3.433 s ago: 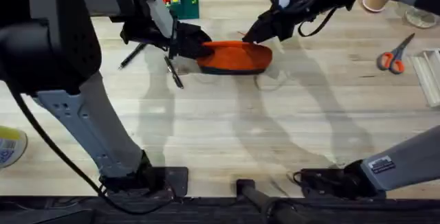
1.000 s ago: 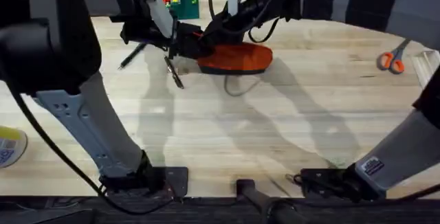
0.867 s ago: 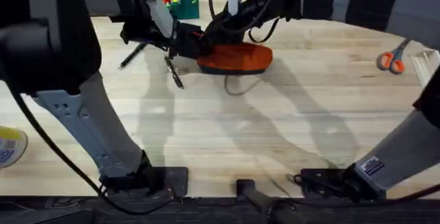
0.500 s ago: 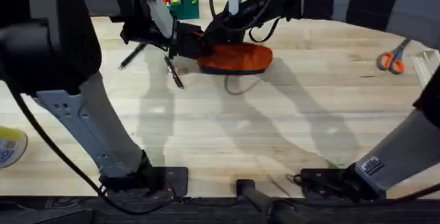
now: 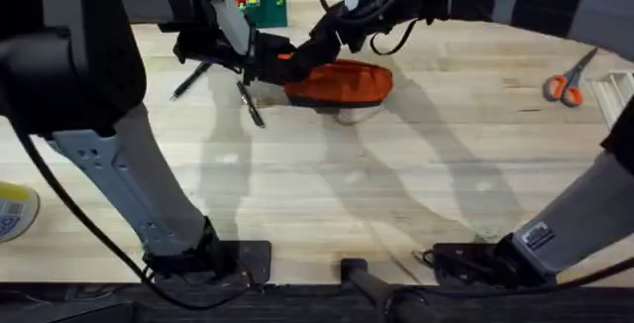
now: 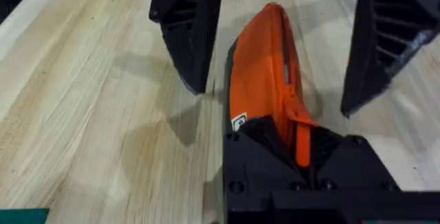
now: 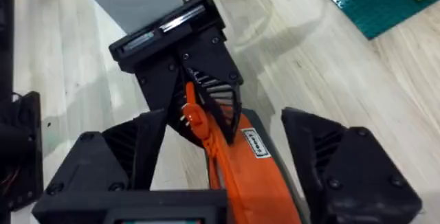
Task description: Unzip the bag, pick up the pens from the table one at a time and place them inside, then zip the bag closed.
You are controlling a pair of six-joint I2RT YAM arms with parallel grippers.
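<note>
Both grippers at the orange bag

The bag [image 5: 339, 82] lies at the far middle of the bench [image 5: 396, 194]. The left gripper [image 6: 297, 157] clamps its near end; the right gripper [image 7: 218, 157] spreads wide above the bag. A pen [image 5: 250, 104] lies just beside the bag

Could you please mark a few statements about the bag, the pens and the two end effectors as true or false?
1. The left end effector is clamped on one end of the bag. True.
2. The right end effector is shut on the bag. False: its fingers are open, one on each side of the bag.
3. The pens lie on the table, outside the bag. True.
4. The scissors lie right next to the pens. False: they lie far off, towards the table's right edge in the overhead view.
</note>
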